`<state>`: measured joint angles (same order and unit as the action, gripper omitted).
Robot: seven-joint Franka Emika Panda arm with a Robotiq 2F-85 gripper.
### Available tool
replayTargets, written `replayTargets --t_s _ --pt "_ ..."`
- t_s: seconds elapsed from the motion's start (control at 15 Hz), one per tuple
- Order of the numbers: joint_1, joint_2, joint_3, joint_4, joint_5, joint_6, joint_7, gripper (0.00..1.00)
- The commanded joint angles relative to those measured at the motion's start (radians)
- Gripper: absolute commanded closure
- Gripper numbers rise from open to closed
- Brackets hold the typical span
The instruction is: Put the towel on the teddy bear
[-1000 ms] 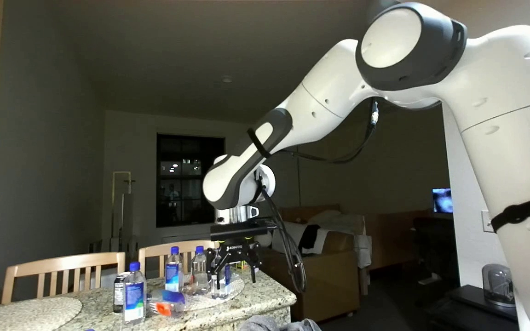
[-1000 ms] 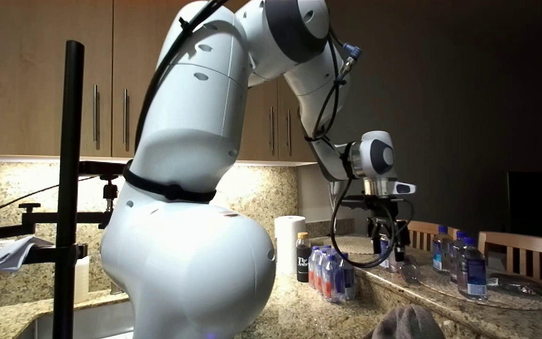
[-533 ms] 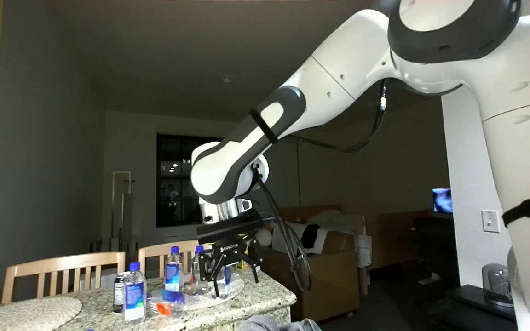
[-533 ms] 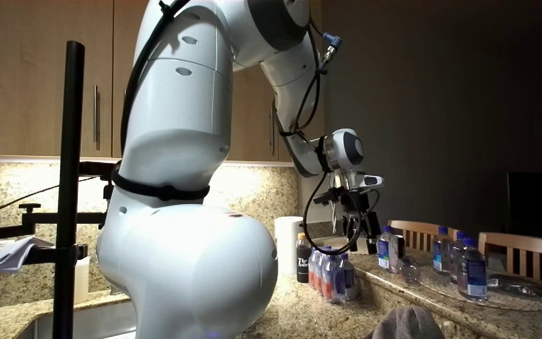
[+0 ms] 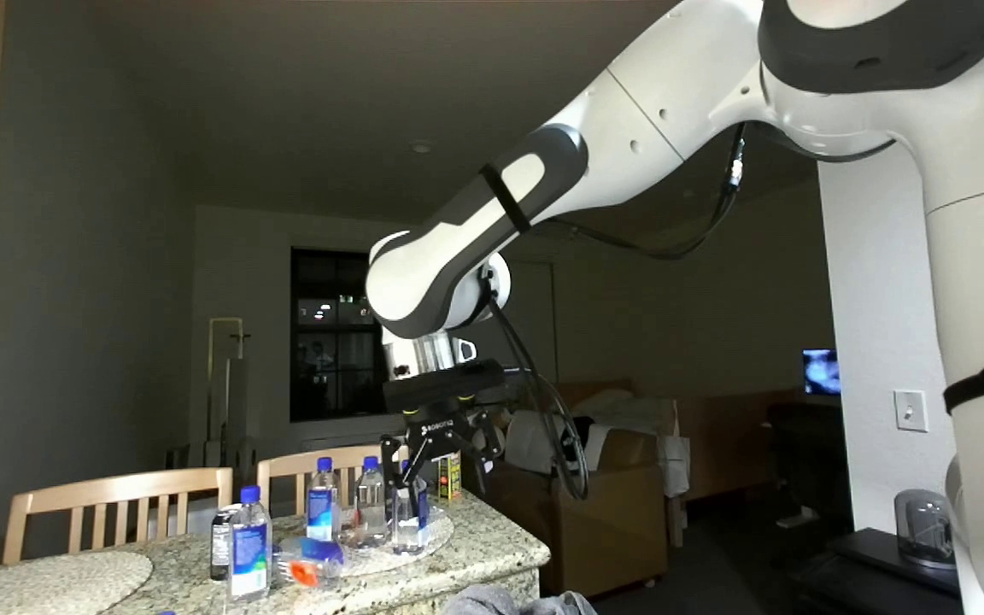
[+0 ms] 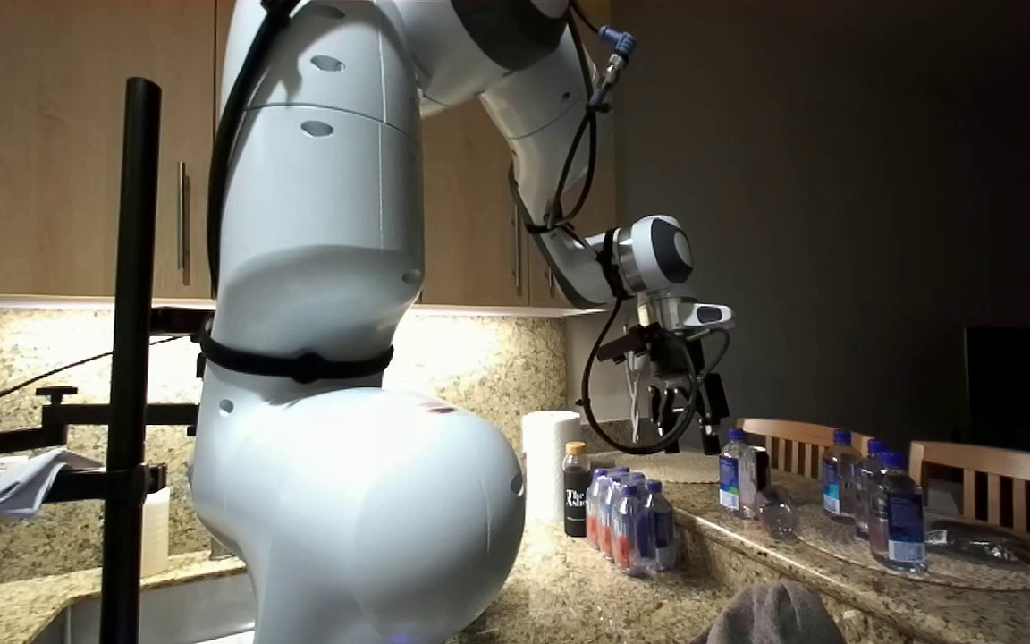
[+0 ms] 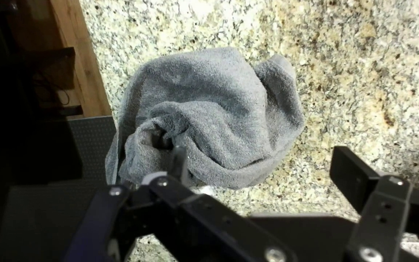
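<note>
The black two-finger Robotiq gripper (image 7: 260, 163) hangs empty, spread wide, presumably to admit a thick fold, clear of the grey terry-cloth towel (image 7: 213, 91), which lies bunched on the speckled granite countertop (image 7: 362, 83), with no teddy bear visible.

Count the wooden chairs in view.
2: in an exterior view, the image-left chair and the image-right chair, both beyond the counter. Mostly their backs show; any others may be hidden.

Towel (image 7: 209, 120) of rough matt cloth, pincer (image 7: 258, 160) dull-finished with shiny metal screws (image 7: 370, 253), arm (image 6: 363, 277) glossy and smooth
</note>
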<state>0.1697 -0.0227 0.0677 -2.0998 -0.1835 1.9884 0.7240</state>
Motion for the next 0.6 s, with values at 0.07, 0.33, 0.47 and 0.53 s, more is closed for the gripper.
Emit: replayTargets --t_s 0.07,0.33,0.47,0.53 --pt "-0.041 -0.062 0.004 -0.044 0.101 0.024 -0.27 0.0" --pt "-0.054 -0.102 -0.003 -0.097 0.21 0.01 -0.464 0.0" --pt "-0.057 -0.058 0.009 -0.053 0.181 -0.004 -0.409 0.0" --pt "-0.061 -0.07 0.006 -0.093 0.19 -0.003 -0.431 0.0"
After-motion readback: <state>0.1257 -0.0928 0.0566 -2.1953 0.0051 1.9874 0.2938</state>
